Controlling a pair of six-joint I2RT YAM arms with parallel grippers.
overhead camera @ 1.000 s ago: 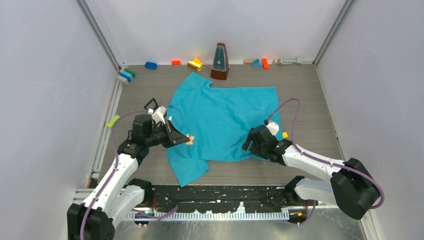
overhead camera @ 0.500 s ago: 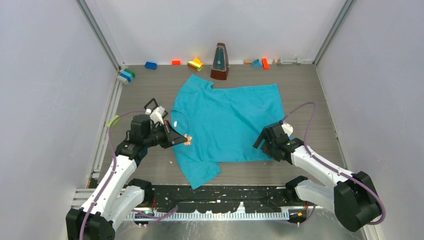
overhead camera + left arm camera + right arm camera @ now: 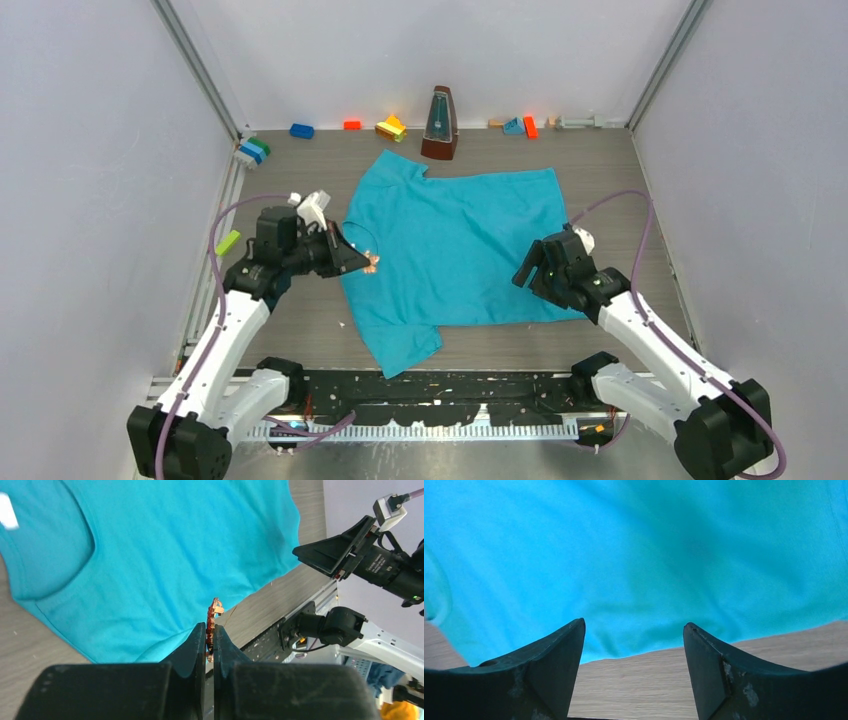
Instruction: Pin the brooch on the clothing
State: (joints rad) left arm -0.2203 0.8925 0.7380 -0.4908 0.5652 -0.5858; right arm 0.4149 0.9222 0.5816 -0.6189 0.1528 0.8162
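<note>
The left pincer (image 3: 210, 632) is clamped on the copper-coloured brooch (image 3: 215, 611) near the T-shirt's (image 3: 460, 240) collar. The right pincer (image 3: 634, 635) is spread wide, holding nothing, above the T-shirt's hem.

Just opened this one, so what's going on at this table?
A teal T-shirt lies spread flat on the table. The left claw is shut on a small copper-coloured brooch and holds it edge-on over the shirt's edge near the neck opening. The right claw is open and holds nothing, hovering over another edge of the shirt on the far side from the neck. The brooch is not yet pinned on.
</note>
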